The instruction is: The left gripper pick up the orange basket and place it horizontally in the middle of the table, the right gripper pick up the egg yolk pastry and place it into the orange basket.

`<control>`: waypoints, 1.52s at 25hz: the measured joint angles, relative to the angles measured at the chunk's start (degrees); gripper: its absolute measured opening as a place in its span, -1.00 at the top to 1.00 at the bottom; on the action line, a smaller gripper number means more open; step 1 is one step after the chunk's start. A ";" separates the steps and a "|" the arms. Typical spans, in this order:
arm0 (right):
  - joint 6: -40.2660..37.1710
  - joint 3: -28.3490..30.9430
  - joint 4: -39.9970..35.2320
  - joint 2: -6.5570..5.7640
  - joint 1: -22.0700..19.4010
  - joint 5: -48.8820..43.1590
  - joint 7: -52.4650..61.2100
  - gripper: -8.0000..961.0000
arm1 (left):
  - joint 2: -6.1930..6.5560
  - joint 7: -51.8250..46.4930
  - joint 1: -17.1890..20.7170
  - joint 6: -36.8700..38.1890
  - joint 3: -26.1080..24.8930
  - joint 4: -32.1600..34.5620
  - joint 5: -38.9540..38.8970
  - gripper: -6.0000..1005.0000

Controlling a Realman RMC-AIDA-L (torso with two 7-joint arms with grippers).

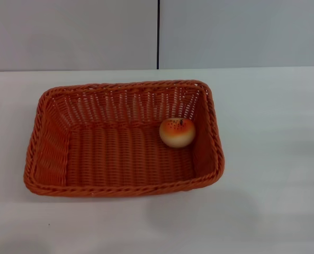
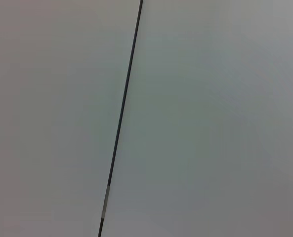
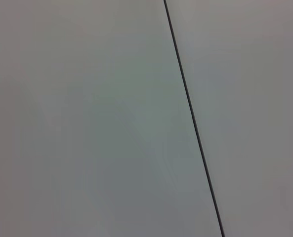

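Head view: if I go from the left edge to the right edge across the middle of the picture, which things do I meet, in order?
Bare white table → left rim of the orange basket → basket floor → egg yolk pastry, inside near the right wall → right rim → bare table again.

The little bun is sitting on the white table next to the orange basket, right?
Not quite. The head view shows the egg yolk pastry lying inside the orange basket, near its right wall, not beside it. The basket itself does sit on the white table.
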 joint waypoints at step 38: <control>1.19 0.00 0.00 0.00 0.28 0.01 0.00 -0.20 | 0.00 0.00 -0.14 -0.09 0.00 0.00 0.00 -0.23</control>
